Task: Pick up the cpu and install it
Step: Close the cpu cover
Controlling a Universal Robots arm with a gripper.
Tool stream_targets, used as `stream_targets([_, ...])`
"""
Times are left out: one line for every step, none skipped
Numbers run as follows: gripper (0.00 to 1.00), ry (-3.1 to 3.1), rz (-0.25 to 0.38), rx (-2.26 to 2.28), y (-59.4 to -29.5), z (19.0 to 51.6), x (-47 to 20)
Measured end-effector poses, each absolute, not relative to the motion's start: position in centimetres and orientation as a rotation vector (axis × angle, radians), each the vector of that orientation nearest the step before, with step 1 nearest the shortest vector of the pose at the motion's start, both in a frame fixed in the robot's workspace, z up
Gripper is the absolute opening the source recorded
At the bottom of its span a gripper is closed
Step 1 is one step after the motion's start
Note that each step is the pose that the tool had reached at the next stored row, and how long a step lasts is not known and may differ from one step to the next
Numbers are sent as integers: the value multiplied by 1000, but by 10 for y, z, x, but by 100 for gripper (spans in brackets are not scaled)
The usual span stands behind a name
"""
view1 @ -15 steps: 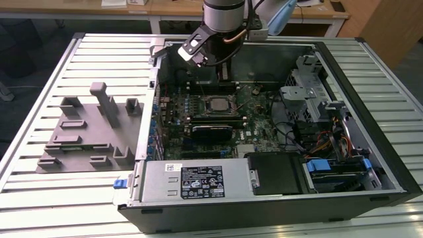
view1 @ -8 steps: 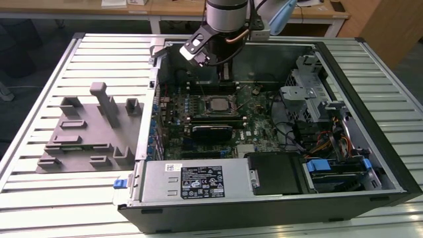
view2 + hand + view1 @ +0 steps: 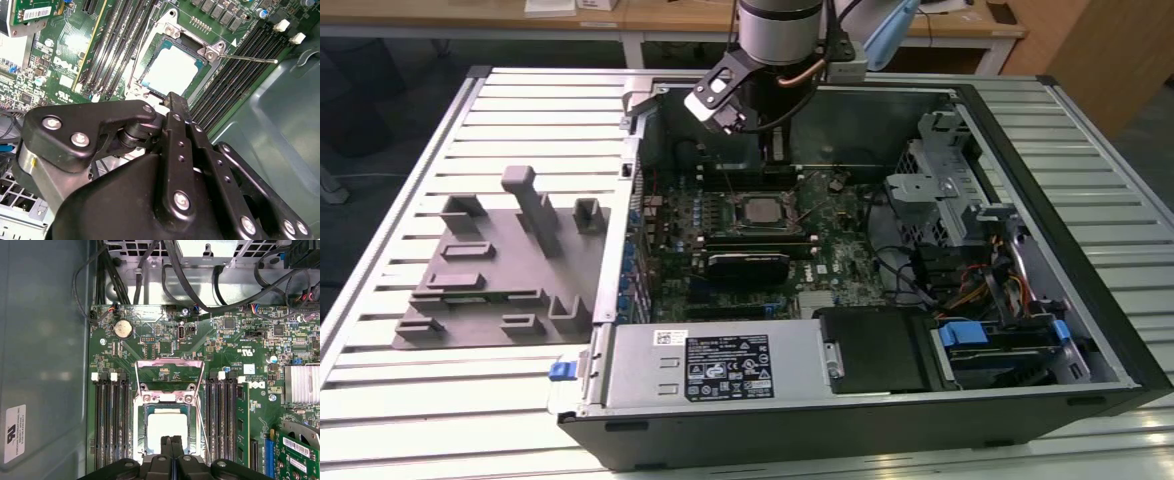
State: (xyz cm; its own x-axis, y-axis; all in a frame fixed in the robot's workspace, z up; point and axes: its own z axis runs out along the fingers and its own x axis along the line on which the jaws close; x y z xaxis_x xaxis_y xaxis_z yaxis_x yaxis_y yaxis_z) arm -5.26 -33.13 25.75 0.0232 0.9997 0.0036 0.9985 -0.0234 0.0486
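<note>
Silver-grey and shiny, the small flat square cpu (image 3: 167,427) lay seated inside the black square socket frame (image 3: 145,430) in the first wrist view, and the frame's metal bracket (image 3: 170,371) was flipped open. In the second wrist view, the black jaws were clenched together on nothing, just beside that frame. In the exterior view, the arm (image 3: 781,30) hung above the frame inside the open computer case (image 3: 854,435).

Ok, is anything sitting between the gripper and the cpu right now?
Nothing visible. In the first wrist view the cpu lies bare in its socket. The metal bracket stands open, clear of it. The gripper, fingers shut, hangs close over one edge of the cpu, with no cable crossing between.
</note>
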Motion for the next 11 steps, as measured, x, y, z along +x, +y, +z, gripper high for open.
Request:
stream_targets([11, 2173, 57, 2224, -331, 258, -53])
stream_targets([11, 2172, 57, 2224, -331, 258, -53])
stream_targets([11, 2172, 57, 2224, -331, 258, -53])
stream_targets([11, 2172, 57, 2224, -331, 258, -53])
stream_targets([11, 2172, 57, 2224, -331, 258, -53])
stream_targets([11, 2172, 57, 2224, -331, 258, -53])
stream_targets([11, 2173, 57, 2224, -331, 258, -53])
stream_targets([11, 2173, 56, 2223, -331, 259, -53])
stream_targets([11, 2173, 57, 2224, -331, 260, -53])
stream_targets([11, 2173, 57, 2224, -331, 262, -53])
stream_targets([11, 2172, 57, 2224, -331, 264, -53])
